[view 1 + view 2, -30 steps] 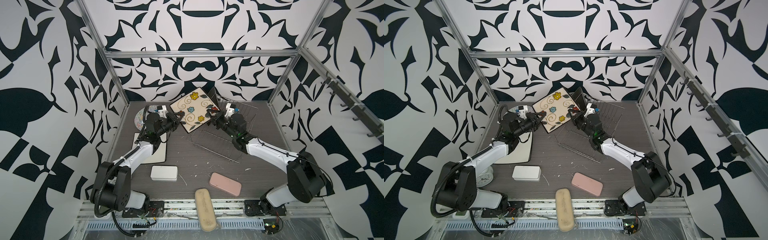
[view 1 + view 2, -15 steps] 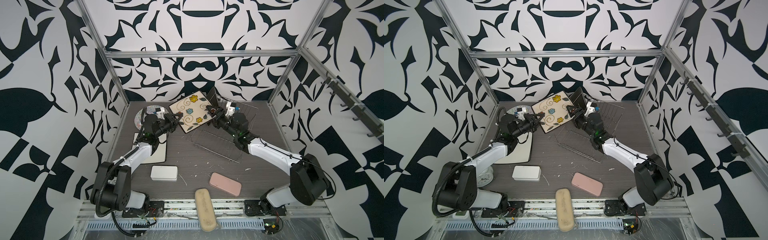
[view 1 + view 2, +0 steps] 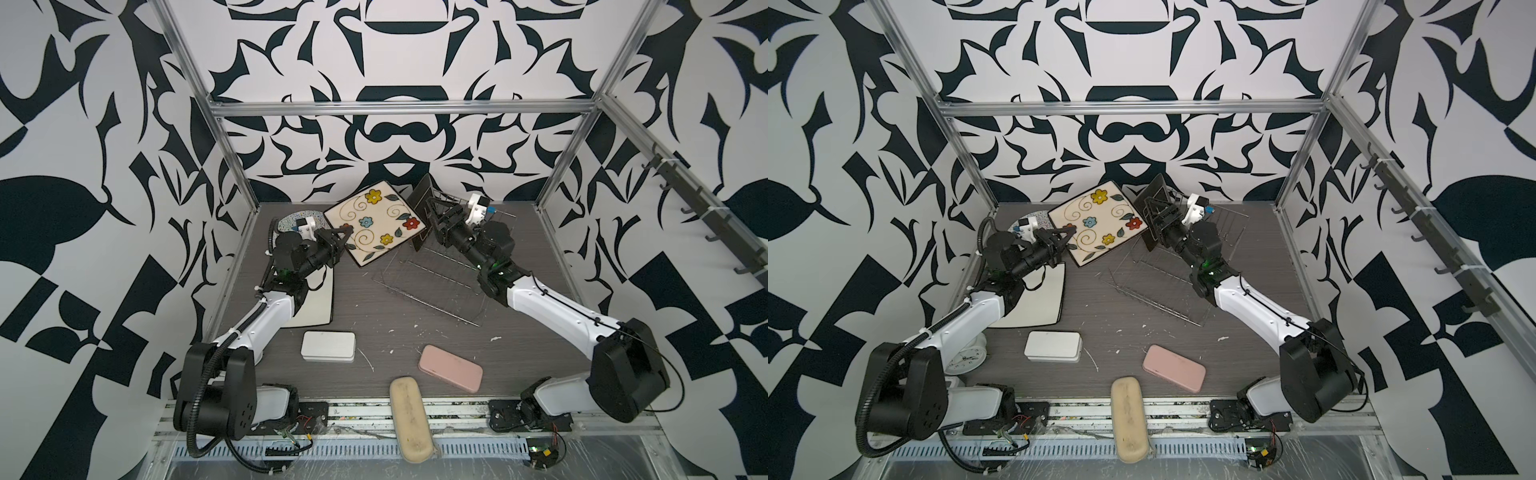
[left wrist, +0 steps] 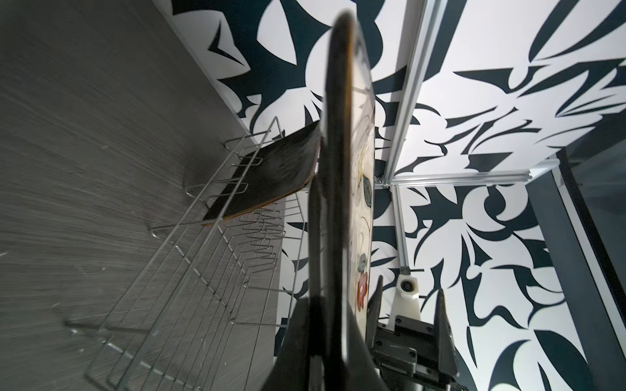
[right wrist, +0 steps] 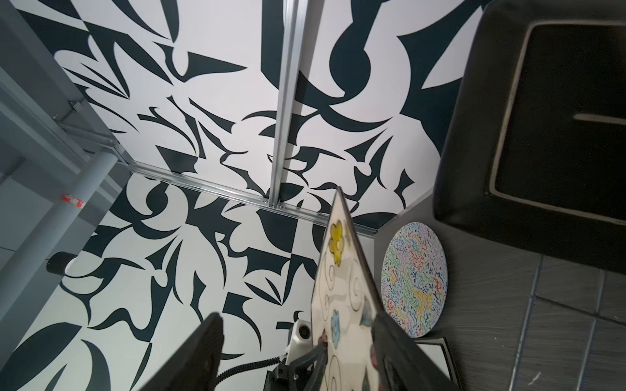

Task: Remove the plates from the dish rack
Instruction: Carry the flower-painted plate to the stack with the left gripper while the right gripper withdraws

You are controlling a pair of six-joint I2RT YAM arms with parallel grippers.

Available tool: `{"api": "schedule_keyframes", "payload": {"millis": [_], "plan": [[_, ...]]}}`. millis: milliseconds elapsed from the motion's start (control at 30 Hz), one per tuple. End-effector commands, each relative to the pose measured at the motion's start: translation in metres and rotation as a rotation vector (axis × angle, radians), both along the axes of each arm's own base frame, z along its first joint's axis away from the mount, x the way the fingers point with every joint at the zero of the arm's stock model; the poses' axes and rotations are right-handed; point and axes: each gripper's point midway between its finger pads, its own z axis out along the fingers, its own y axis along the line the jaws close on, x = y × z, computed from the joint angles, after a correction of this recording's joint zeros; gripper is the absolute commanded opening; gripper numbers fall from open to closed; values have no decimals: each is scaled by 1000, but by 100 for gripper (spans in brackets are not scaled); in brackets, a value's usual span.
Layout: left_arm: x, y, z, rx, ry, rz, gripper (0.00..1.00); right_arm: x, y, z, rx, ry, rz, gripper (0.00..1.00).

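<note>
**Both top views.** My left gripper (image 3: 347,235) is clamped on the left edge of the flowered plate (image 3: 376,226). The plate hangs tilted, face toward the camera, just left of the dish rack (image 3: 432,282). My right gripper (image 3: 434,215) sits at the plate's opposite corner, in front of the black plate (image 3: 419,203) standing at the rack's far end.

**Left wrist view.** The flowered plate appears edge-on between the closed fingers. Bare prongs and the black plate show beyond it.

**Right wrist view.** The jaws stand wide apart. One finger (image 5: 389,338) lies close against the flowered plate's rim; I cannot tell whether it touches. Only this view shows the whole round squiggle plate (image 5: 415,281), flat on the table near the back wall. The top views hide most of it behind my left wrist.

**Edges and room.** A white-backed plate (image 3: 318,303) lies under my left arm. The flowered and black plates nearly meet at one corner. Open tabletop lies between the rack and the white tin (image 3: 328,346).
</note>
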Motion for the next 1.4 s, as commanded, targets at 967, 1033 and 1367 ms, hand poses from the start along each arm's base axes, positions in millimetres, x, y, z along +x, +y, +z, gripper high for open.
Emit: {"api": "schedule_keyframes", "payload": {"millis": [967, 1033, 1367], "plan": [[-77, 146, -4, 100, 14, 735, 0, -14, -21, 48, 28, -141, -26, 74], [-80, 151, -9, 103, 32, 758, 0, -13, -20, 47, 29, -139, -24, 74], [-88, 165, -25, 125, 99, 840, 0, -13, -21, 46, 26, -136, -24, 74]]}}
